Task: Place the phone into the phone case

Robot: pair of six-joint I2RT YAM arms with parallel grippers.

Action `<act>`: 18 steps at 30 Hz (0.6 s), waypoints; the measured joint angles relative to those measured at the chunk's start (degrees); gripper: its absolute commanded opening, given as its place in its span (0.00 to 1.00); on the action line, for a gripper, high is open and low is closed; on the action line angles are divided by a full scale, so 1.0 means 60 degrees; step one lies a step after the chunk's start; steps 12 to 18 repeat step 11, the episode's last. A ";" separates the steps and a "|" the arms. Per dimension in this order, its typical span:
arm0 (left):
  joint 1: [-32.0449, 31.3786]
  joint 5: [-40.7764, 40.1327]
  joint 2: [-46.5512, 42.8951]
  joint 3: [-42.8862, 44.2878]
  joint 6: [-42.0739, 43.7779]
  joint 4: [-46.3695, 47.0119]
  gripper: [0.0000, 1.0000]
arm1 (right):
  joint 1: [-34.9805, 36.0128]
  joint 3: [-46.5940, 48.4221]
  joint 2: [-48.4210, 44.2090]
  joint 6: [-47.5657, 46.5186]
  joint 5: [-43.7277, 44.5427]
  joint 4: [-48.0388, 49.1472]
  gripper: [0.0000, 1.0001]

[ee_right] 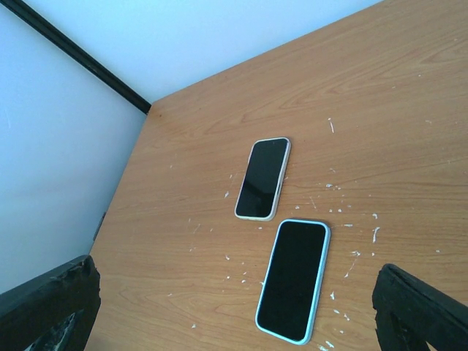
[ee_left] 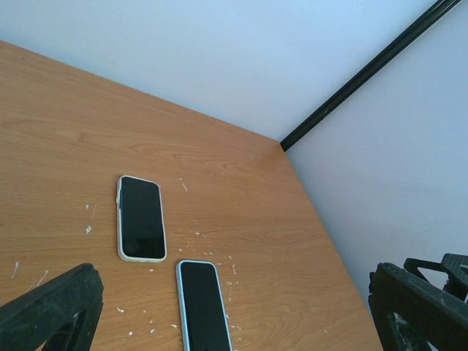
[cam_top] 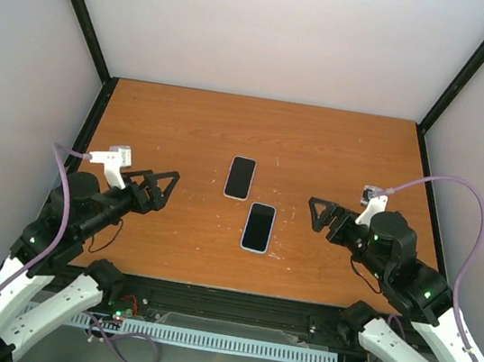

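Note:
Two flat black-faced slabs lie on the wooden table [cam_top: 186, 127]. The farther one has a white rim [cam_top: 240, 177] and also shows in the left wrist view [ee_left: 140, 218] and the right wrist view [ee_right: 263, 178]. The nearer one has a light blue rim [cam_top: 258, 227], [ee_left: 202, 306], [ee_right: 293, 279]. I cannot tell which is the phone and which is the case. My left gripper [cam_top: 166, 190] is open and empty, left of the slabs. My right gripper [cam_top: 314, 215] is open and empty, right of them. Neither touches a slab.
Small white flecks are scattered on the wood around the slabs [ee_right: 344, 219]. White walls with black corner posts [cam_top: 458, 77] enclose the table at the back and sides. Lilac cables [cam_top: 459, 191] loop over both arms.

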 measured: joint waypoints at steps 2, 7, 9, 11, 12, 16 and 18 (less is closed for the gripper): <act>-0.0004 -0.0076 0.0000 0.0000 0.0015 -0.0015 1.00 | 0.0000 -0.0007 -0.0022 0.0033 -0.0007 -0.0026 1.00; 0.0000 -0.0157 -0.0219 -0.0062 0.0073 -0.0011 0.99 | 0.0000 -0.0033 -0.0026 0.0040 -0.0004 -0.0051 1.00; 0.0000 -0.0200 -0.0339 -0.0098 0.0073 -0.0011 1.00 | 0.0000 -0.0062 -0.0026 0.0044 -0.0004 -0.0058 1.00; -0.0004 -0.0266 -0.0357 -0.0098 0.0073 -0.0011 0.99 | 0.0000 -0.0102 -0.0033 0.0051 -0.0018 -0.0058 1.00; -0.0004 -0.0266 -0.0357 -0.0098 0.0073 -0.0011 0.99 | 0.0000 -0.0102 -0.0033 0.0051 -0.0018 -0.0058 1.00; -0.0004 -0.0266 -0.0357 -0.0098 0.0073 -0.0011 0.99 | 0.0000 -0.0102 -0.0033 0.0051 -0.0018 -0.0058 1.00; -0.0004 -0.0266 -0.0357 -0.0098 0.0073 -0.0011 0.99 | 0.0000 -0.0102 -0.0033 0.0051 -0.0018 -0.0058 1.00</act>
